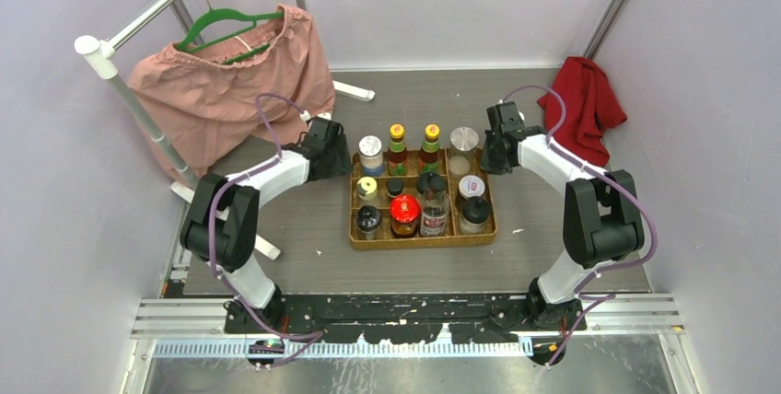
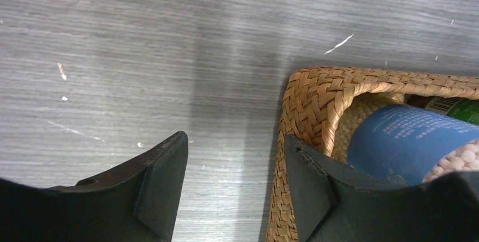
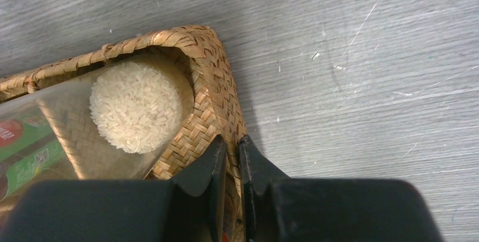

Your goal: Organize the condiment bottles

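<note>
With the condiment bottles standing inside the woven tray, the right gripper was closed, apparently pinching the tray's right wall beside the rice shaker, while the left gripper stood open at the left wall, probably to steady the tray.

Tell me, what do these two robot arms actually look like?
The left arm and right arm match: rounded white links between chunky black joints. A thin purple cable loops along each. The jaws are matte black, flat-faced wedges with no visible markings.
</note>
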